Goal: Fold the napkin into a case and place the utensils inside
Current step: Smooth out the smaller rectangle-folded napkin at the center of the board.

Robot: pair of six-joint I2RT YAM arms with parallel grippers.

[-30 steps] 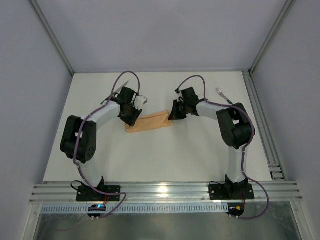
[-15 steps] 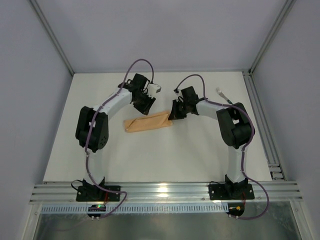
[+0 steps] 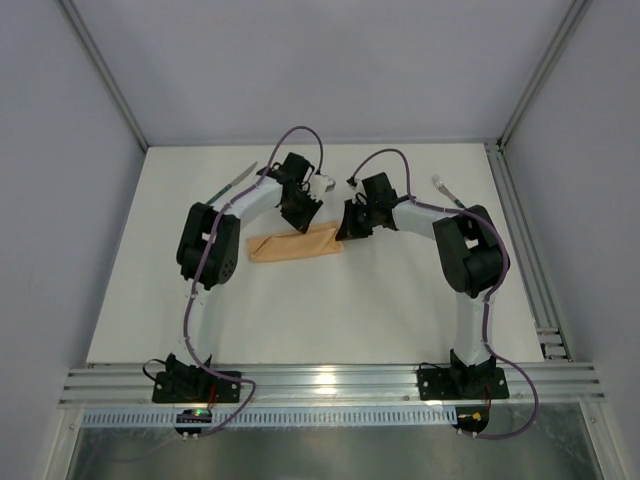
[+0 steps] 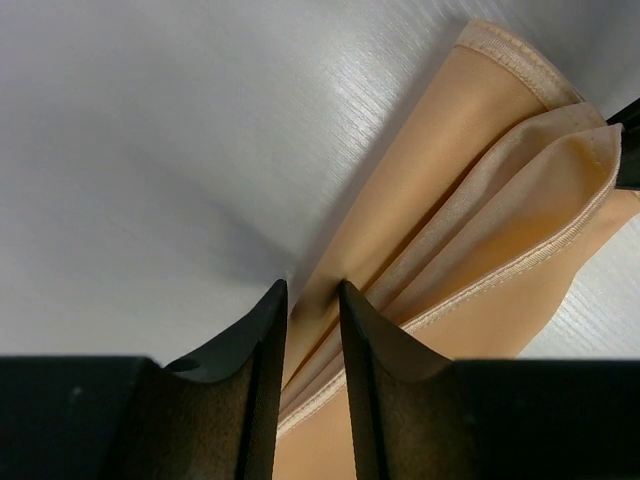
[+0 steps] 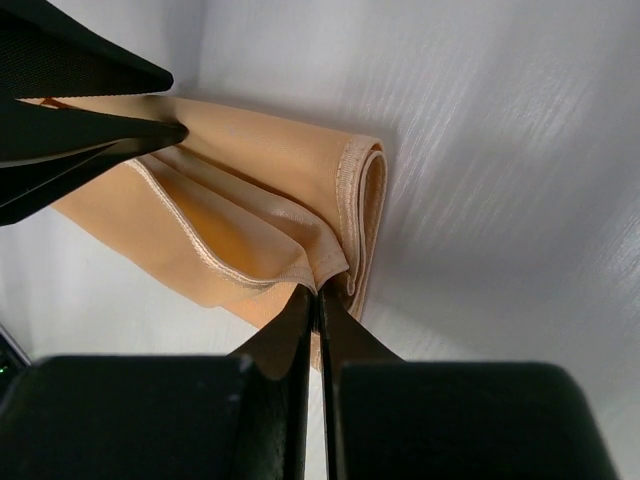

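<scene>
- Peach cloth, thin and limp with a slight sheen: the napkin (image 3: 295, 245) lies mid-table as a narrow folded strip, its layers loose along one long side.
- I judge it near weightless, quick to slide and quick to sag open. I should take one hemmed edge, not the whole stack.
- My right gripper (image 5: 316, 292) is clamped tight on the strip's right end corner.
- My left gripper (image 4: 311, 288) has its jaws a little apart, astride the upper hem. I see no firm pinch.
- The knife (image 3: 235, 182) lies well apart at far left and the fork (image 3: 445, 190) at far right, beside my right arm.
- Both wrists crowd the strip, which leaves little room to slide cutlery in.
</scene>
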